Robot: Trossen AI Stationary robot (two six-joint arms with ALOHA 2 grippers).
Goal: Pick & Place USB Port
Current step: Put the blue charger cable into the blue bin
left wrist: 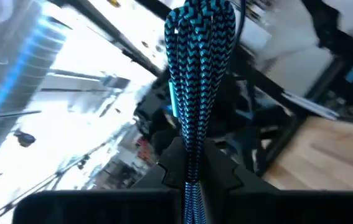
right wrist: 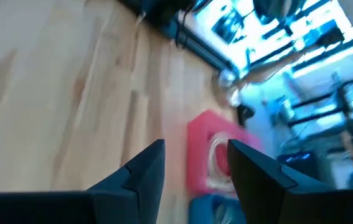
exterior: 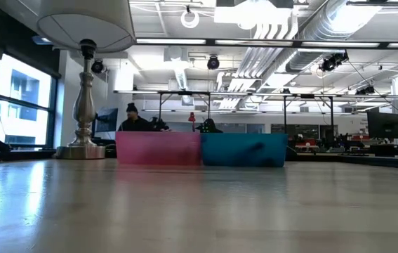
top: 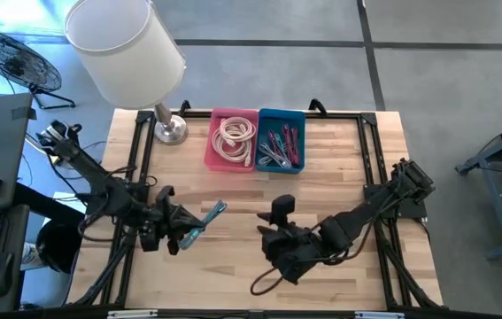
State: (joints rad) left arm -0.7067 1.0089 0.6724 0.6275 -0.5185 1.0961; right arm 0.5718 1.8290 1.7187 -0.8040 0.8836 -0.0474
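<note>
Left gripper [top: 182, 232] pinches a bundled blue braided cable [top: 206, 219], jaws pressed tight on the bundle; from the left wrist the looped braid [left wrist: 196, 74] stands up out of the fingers. The bundle is lifted off the table [top: 339, 168], on the near side of the pink bin [top: 231, 139] and well apart from it, toward the left arm.

Judged step: carry the cable to a bin and drop it. The blue bin [top: 281, 140], touching the pink bin's right wall, already holds coloured cables; the pink bin holds a pale coiled cable [top: 237, 136]. Which bin is meant for this bundle I cannot tell from the task line; the coloured contents suggest the blue one.

To do it well:
- keep the pinch firm, since the free loop sticks out past the fingers and could snag on a bin wall
- release only with the loop held in the right gripper's jaws
- stay away from the lamp [top: 127, 49] standing just left of the pink bin

Pose: left arm reaches in high from the table's left edge, wrist tipped so the cable points up and toward the bins. Right gripper [top: 274, 237] moves near the table's front, toward the cable from its right, its jaws spread with nothing between them, aimed roughly at the pink bin [right wrist: 210, 152]
</note>
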